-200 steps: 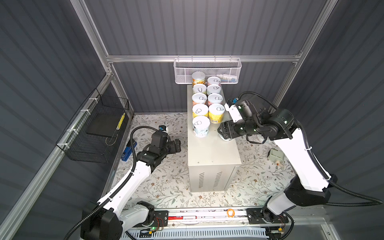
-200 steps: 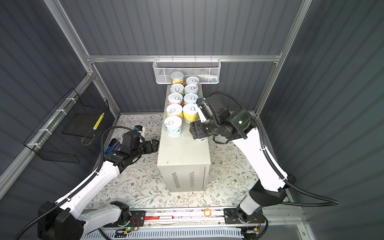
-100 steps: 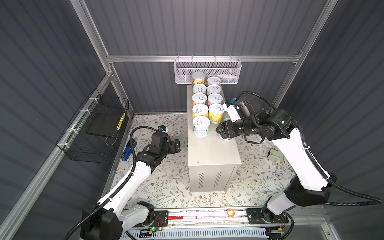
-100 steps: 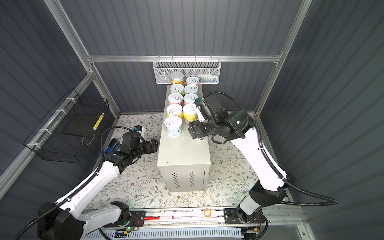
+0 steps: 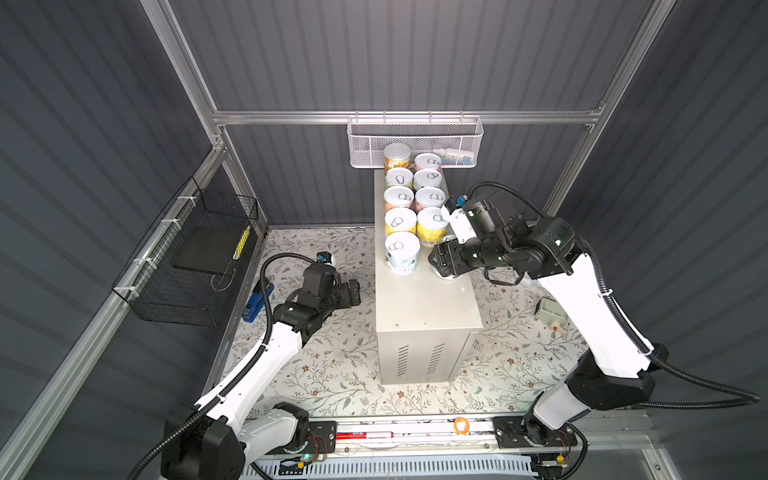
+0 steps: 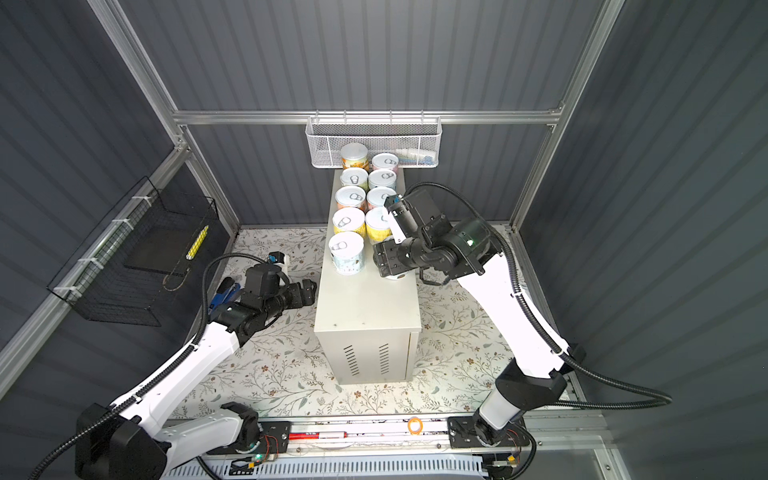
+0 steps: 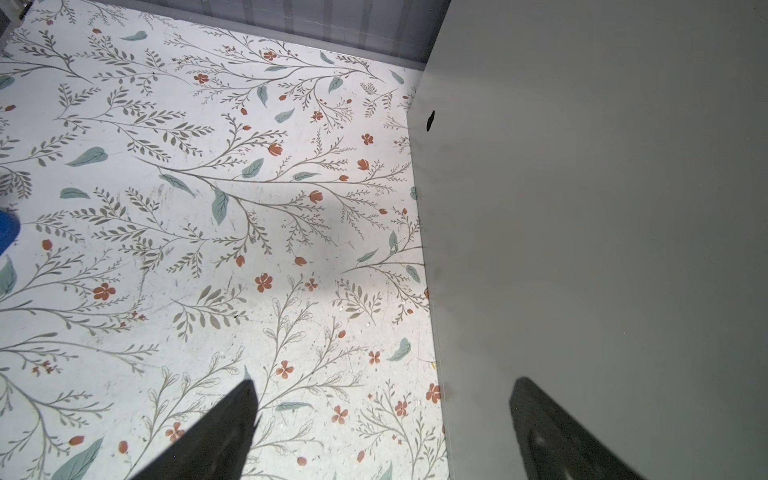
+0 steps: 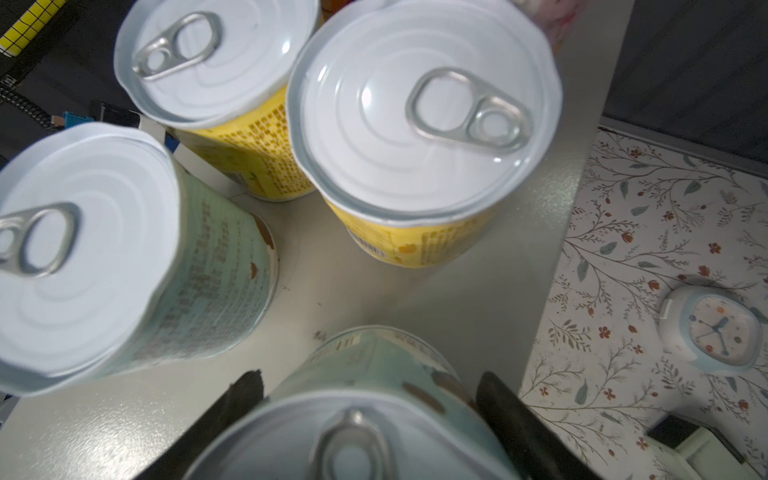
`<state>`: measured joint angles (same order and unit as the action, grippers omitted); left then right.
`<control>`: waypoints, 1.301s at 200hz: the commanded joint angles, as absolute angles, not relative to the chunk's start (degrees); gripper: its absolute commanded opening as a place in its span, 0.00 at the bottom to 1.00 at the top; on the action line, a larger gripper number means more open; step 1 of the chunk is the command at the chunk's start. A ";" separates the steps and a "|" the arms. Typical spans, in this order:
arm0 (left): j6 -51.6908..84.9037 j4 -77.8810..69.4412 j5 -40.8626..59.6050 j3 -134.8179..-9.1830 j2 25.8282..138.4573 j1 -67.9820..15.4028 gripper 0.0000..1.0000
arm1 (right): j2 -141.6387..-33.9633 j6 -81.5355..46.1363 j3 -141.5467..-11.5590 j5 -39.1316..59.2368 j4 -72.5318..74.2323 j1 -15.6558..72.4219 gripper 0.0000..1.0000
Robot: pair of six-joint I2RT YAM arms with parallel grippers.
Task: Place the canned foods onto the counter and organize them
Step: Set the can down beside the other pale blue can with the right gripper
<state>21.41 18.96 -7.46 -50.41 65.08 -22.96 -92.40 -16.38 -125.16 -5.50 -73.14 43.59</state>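
Your right tool [image 8: 369, 380] straddles the teal can [image 8: 353, 440] standing on the counter [image 8: 478, 299]; you cannot tell whether it grips. Your left tool [image 7: 384, 382] gapes wide, empty, beside the counter

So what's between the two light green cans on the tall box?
Nothing, just bare counter top. The right wrist view shows that gap between the free teal can and the other teal can, flanked by the right gripper.

Left pincer [image 5: 354, 292] gaping wide, arm low, right pincer [image 5: 438, 262] aimed downward, elbow raised
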 commanded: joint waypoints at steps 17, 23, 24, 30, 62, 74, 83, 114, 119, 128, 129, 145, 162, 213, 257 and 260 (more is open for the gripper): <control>20.44 19.95 -7.45 -50.03 64.41 -22.59 0.96 | -92.91 -15.36 -125.95 -5.38 -71.86 43.86 0.83; 20.34 19.87 -7.39 -50.01 64.42 -22.59 0.96 | -92.90 -15.22 -126.03 -5.43 -71.96 43.87 0.83; 20.37 19.87 -7.38 -50.01 64.42 -22.59 0.96 | -92.90 -15.21 -126.03 -5.40 -71.97 43.86 0.83; 20.38 19.86 -7.32 -50.10 64.46 -22.59 0.96 | -92.90 -15.13 -126.04 -5.48 -71.90 43.86 0.84; 20.31 19.86 -6.94 -50.30 64.61 -22.59 0.96 | -93.47 -15.03 -126.65 -6.58 -73.23 43.95 0.86; 20.49 19.73 -6.93 -50.18 64.46 -22.59 0.96 | -92.76 -15.03 -126.33 -6.54 -72.86 43.99 0.87; 20.50 19.70 -6.94 -50.16 64.46 -22.59 0.96 | -92.12 -15.03 -126.03 -6.37 -72.37 43.95 0.88; 20.55 19.69 -6.61 -50.30 64.78 -22.59 0.97 | -90.47 -14.77 -126.15 -5.13 -72.33 44.03 0.90; 20.56 19.60 -6.58 -50.36 64.70 -22.59 0.97 | -90.14 -14.83 -126.13 -4.98 -72.35 44.03 0.90; 20.69 19.52 -6.51 -50.41 64.77 -22.59 0.97 | -89.51 -14.94 -125.97 -4.80 -72.51 44.11 0.91; 20.67 19.51 -6.46 -50.43 64.82 -22.59 0.96 | -89.45 -14.94 -125.96 -4.73 -72.51 44.12 0.91; 20.75 19.40 -6.19 -50.69 64.88 -22.54 0.97 | -87.97 -14.86 -125.25 -4.80 -72.58 44.54 0.92; 20.65 19.42 -5.98 -51.07 65.27 -22.59 0.97 | -86.14 -14.66 -124.45 -4.48 -72.67 45.07 0.93; 21.05 19.07 -5.10 -52.17 66.53 -22.59 0.96 | -78.77 -15.71 -118.72 -1.23 -69.79 45.54 0.95; 21.14 19.50 -5.10 -52.76 66.06 -22.63 0.96 | -73.60 -17.44 -110.31 -1.43 -67.22 45.54 0.76; 21.14 19.53 -5.09 -52.80 66.03 -22.60 0.96 | -73.37 -17.53 -109.69 -1.46 -66.97 45.55 0.74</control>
<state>21.45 19.05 -5.89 -50.72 66.19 -22.87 -74.72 -16.21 -113.43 -2.11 -69.28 45.21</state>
